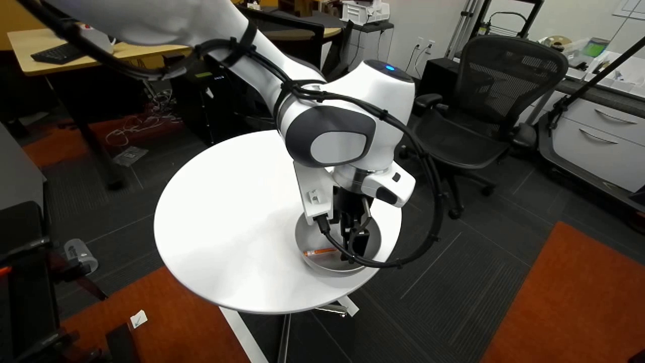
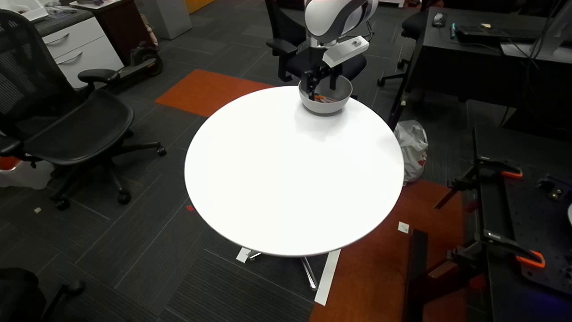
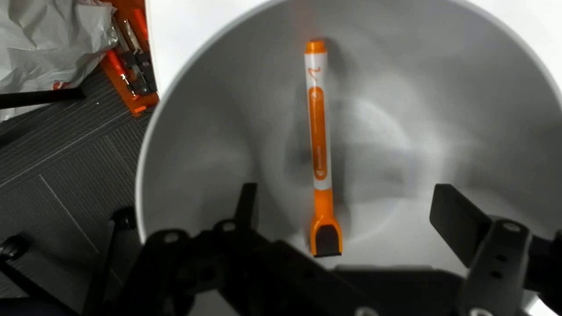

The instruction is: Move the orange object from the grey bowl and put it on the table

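Here, the empty hand (image 3: 344, 199), spread wide, reaches into a grey bowl (image 3: 206, 145) on a white worktop (image 2: 286, 179); an orange-and-white marker (image 3: 319, 136) lies inside.

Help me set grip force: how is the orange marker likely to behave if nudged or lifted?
The marker is probably stiff and light, judging by its slim, straight barrel. Its smooth-looking surface may slip a little. Its flared end and the curved bowl should probably limit rolling.

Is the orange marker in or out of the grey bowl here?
In. The wrist view shows the orange marker lying inside the grey bowl. The gripper is open, not holding it.
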